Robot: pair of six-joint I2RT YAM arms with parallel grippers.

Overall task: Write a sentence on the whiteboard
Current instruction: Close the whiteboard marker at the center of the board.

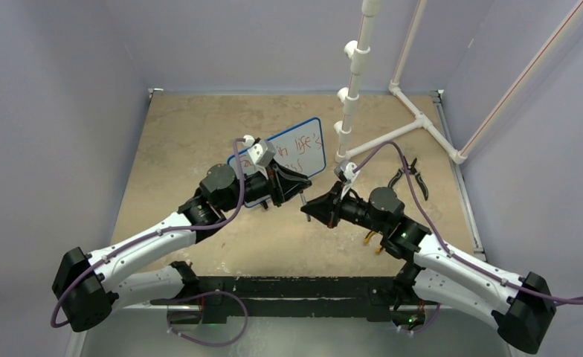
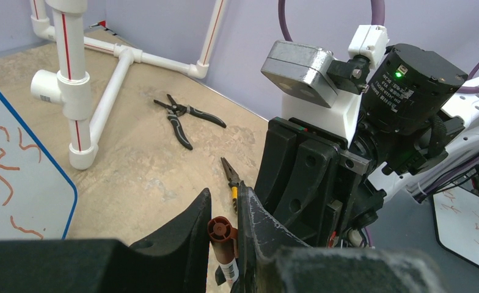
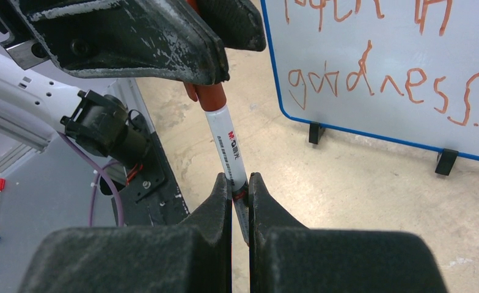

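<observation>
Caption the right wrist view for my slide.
The left gripper and right gripper both grip one red marker near the whiteboard, its red sentence ending "goodness."

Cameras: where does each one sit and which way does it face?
Top external: above and behind, looking down at the table, whiteboard, left arm and right arm.
Left wrist: behind the left gripper, looking across its marker at the right arm and pliers.
Right wrist: behind the right gripper, facing the whiteboard; the left gripper shows too.
Both wrist views share the marker and whiteboard.
</observation>
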